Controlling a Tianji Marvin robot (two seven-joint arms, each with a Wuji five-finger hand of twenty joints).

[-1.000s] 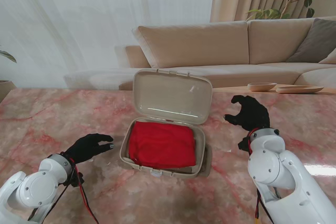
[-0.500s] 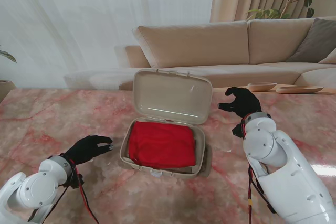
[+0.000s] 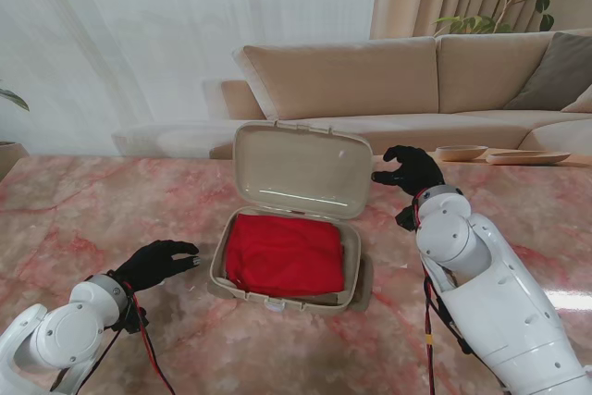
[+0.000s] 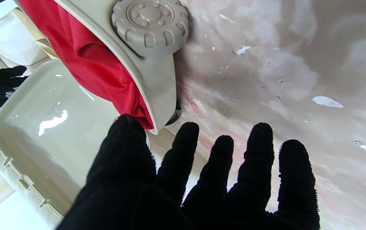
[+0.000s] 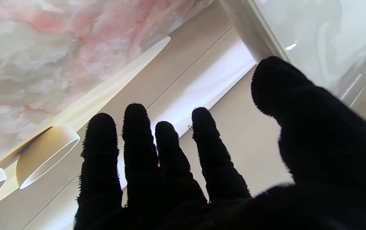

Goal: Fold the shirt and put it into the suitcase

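Beside the suitcase lid (image 3: 305,169), right robot hand (image 3: 408,169) is hovering empty, fingers spread; risk: lid pinching bulging shirt (image 3: 285,253) w/ uneven push.

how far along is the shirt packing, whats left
Done: the folded red shirt lies inside the open suitcase. In hand: the right hand, holding nothing, is at the upright lid's edge; the left hand waits open beside the case. Left: the lid is not yet closed.

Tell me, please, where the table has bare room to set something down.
Bare marble lies left of the suitcase, beyond the left hand, and along the near edge between both arms. It is crowded by the lid, where the right hand hovers.
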